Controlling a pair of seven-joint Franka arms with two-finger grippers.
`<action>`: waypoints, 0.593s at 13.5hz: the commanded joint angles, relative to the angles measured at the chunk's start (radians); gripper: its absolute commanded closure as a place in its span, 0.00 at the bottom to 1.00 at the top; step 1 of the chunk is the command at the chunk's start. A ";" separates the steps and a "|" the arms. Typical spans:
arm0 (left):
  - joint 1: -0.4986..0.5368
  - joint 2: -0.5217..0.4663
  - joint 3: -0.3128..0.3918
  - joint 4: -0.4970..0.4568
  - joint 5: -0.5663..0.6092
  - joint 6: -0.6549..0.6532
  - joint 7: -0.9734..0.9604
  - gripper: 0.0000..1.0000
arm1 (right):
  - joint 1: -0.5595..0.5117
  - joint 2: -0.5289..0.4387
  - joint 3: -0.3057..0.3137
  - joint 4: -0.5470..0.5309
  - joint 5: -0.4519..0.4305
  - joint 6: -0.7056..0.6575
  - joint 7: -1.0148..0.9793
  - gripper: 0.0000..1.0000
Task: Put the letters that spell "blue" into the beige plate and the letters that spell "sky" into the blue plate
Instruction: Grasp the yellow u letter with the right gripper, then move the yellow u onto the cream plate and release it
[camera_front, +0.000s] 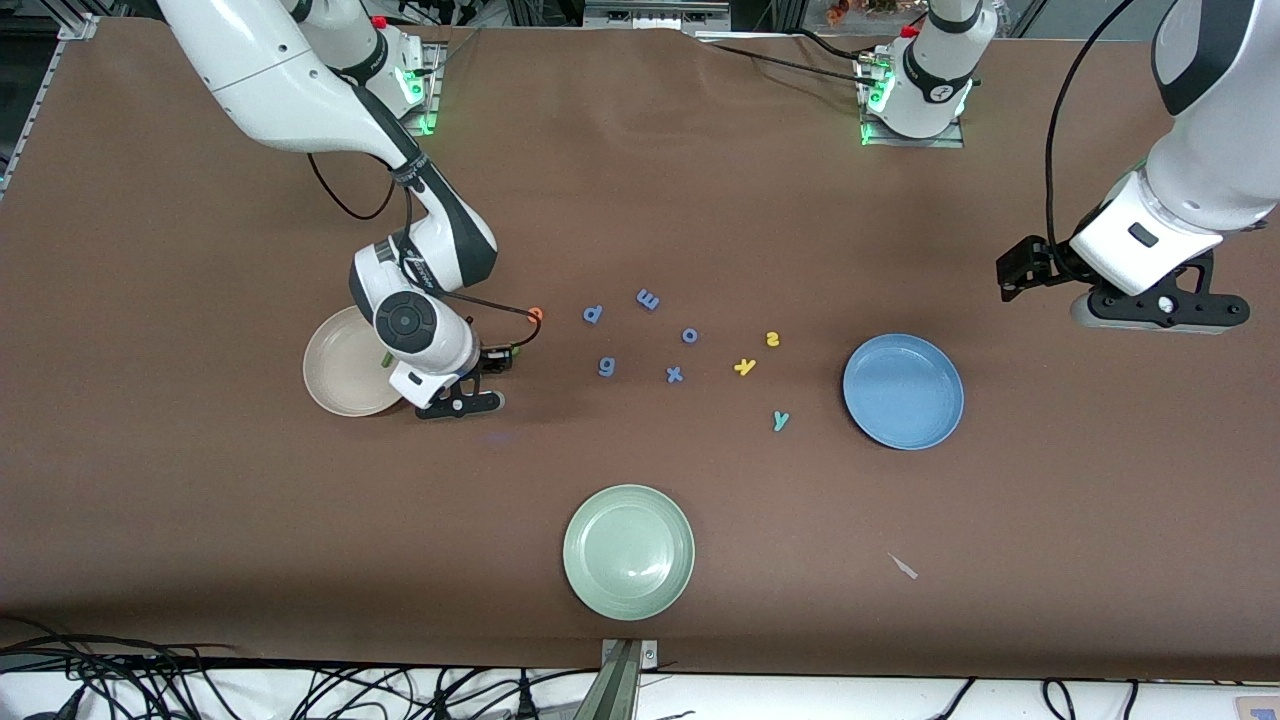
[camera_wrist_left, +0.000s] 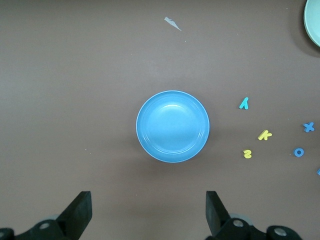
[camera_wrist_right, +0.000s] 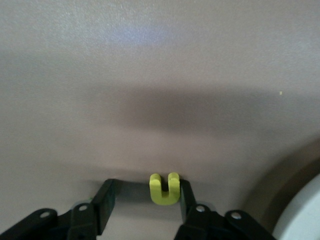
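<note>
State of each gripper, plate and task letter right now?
right gripper, at table beside beige plate, open around yellow u
left gripper, open, nothing held, waiting over table at left arm's end
beige plate, green piece in it
orange e, on table
yellow s, yellow k, teal y, on table
blue plate, no letters in it

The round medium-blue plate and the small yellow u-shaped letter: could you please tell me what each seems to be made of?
The round medium-blue plate: probably hard plastic or glazed ceramic; it has a smooth surface with a soft sheen inside the rim. The small yellow u-shaped letter: likely foam; it is matte and thick, with blunt, rounded edges. It sits between the right gripper's fingers.
</note>
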 joint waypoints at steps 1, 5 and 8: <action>0.008 -0.021 0.001 -0.017 -0.028 0.005 0.025 0.00 | -0.005 -0.005 0.001 -0.018 -0.017 0.015 0.005 0.53; 0.006 -0.021 0.001 -0.017 -0.028 0.005 0.025 0.00 | -0.006 -0.028 -0.004 -0.015 -0.017 -0.023 -0.002 0.88; 0.008 -0.021 0.001 -0.017 -0.028 0.005 0.025 0.00 | -0.008 -0.077 -0.038 0.003 -0.006 -0.106 -0.096 0.88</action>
